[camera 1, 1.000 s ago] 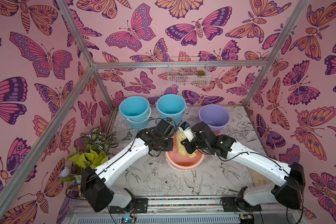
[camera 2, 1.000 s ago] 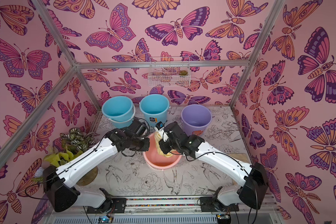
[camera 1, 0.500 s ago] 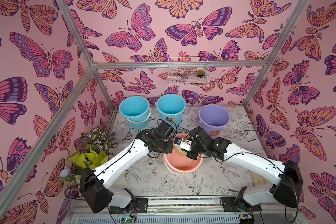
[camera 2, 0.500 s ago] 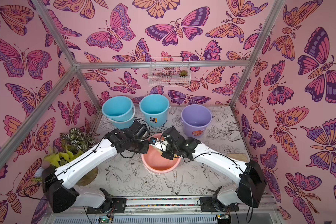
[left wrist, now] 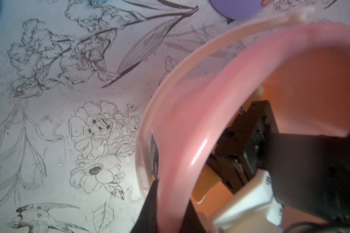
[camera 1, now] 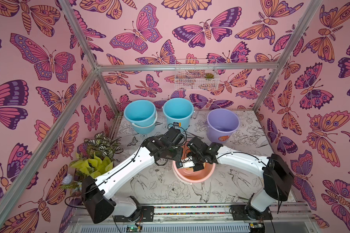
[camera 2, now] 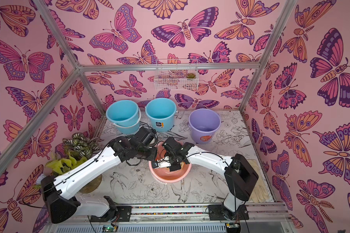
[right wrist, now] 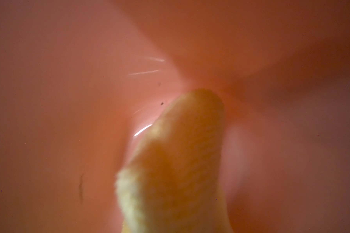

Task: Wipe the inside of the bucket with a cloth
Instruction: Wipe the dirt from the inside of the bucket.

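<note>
Plainly, the wiping itself is in hand, though in the pink bucket point(camera 1: 194, 175) at mid-table rather than the purple bucket point(camera 1: 220, 132). That one stands upright and untouched, well apart toward the back right corner, its orange sticker facing forward. The left gripper point(left wrist: 171, 201) is clenched on the pink rim, one finger outside the wall and one inside, steadying it. The right gripper point(camera 1: 196, 167) reaches down inside with its jaws closed on the cloth point(right wrist: 176, 161). The cloth juts ahead of the wrist camera as a rolled, blunt-tipped wad, its end pressed where the wall curves into the floor. It is pale yellow with a nubbly, looped pile, soft, and likely to drag and bunch rather than slide. The pink bucket is smooth, glossy plastic, round, with a rolled lip and a thin pale handle lying outside the rim. Faint scratches and a couple of dark specks show on its inner surface near the wad's tip. Next, I judge, the right arm should sweep the wad round the base and up the wall with even pressure. Meanwhile the left must hold firm so the light bucket neither skids nor tips on the printed table point(camera 1: 170, 193). If the purple one is the real target, the cloth must first be lifted out and carried over.
</note>
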Robot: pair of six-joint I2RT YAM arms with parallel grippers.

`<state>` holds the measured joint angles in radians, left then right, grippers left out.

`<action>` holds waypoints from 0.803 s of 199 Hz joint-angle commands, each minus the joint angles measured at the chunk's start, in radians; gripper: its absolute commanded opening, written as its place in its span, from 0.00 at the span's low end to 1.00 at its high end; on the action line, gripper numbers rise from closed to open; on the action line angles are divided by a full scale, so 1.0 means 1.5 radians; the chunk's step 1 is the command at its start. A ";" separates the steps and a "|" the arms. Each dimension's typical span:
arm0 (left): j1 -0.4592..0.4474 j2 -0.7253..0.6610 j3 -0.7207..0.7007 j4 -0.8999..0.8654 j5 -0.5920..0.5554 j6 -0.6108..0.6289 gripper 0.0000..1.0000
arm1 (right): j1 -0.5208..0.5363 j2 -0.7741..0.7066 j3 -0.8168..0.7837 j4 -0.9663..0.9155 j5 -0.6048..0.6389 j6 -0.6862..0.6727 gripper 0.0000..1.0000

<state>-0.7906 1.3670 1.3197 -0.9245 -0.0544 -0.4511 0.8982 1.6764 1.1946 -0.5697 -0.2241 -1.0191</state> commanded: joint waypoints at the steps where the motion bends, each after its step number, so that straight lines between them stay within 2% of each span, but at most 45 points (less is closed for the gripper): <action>1: -0.007 -0.012 0.012 0.073 0.022 -0.005 0.00 | 0.015 0.016 0.009 0.035 -0.075 -0.067 0.00; 26: -0.008 -0.008 0.009 0.080 0.035 -0.007 0.00 | 0.015 0.022 -0.035 0.150 -0.039 -0.067 0.00; 67: -0.009 -0.002 -0.003 0.084 0.051 -0.019 0.00 | 0.015 0.000 -0.152 0.445 0.051 -0.051 0.00; 106: -0.009 -0.004 -0.010 0.086 0.056 -0.021 0.00 | 0.015 -0.009 -0.218 0.636 0.162 -0.096 0.00; 130: -0.010 -0.006 -0.012 0.086 0.056 -0.022 0.00 | 0.014 -0.009 -0.224 0.649 0.266 -0.159 0.00; 160: -0.011 -0.007 -0.011 0.086 0.049 -0.021 0.00 | 0.015 -0.041 -0.218 0.505 0.324 -0.243 0.00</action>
<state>-0.7925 1.3670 1.3083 -0.8921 -0.0494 -0.4538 0.9047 1.6680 0.8558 0.2600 0.1352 -1.2697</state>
